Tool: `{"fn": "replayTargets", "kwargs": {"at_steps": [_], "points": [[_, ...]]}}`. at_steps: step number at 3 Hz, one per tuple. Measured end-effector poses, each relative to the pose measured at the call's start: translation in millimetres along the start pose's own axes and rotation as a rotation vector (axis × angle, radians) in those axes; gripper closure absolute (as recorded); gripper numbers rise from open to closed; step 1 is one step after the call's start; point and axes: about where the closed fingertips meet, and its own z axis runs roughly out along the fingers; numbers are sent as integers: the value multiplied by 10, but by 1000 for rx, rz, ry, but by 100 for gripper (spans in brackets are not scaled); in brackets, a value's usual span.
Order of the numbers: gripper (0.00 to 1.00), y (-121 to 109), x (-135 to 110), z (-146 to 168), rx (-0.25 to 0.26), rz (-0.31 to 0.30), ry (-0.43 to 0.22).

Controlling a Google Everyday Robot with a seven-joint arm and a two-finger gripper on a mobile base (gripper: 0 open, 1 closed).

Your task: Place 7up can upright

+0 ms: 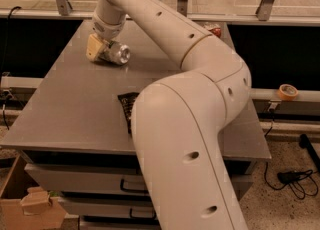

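Grey table point(75, 114) bears one toppled 7up can point(120, 54) beside the gripper point(96, 49), one packet point(127, 103)

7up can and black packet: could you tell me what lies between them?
Bare tabletop, in the camera view; the gripper is at the can's left.

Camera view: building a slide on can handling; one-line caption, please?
Gripper at the 7up can lying on its side near the far-left corner of the table; a dark packet lies nearer.
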Motion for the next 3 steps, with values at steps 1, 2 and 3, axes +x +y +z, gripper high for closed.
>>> {"fn": "replayTargets", "kwargs": {"at_steps": [1, 2, 3], "points": [[64, -21, -22, -121, 11, 25, -17], [88, -36, -60, -466, 27, 13, -107], [100, 8, -10, -854, 15, -32, -271]]}}
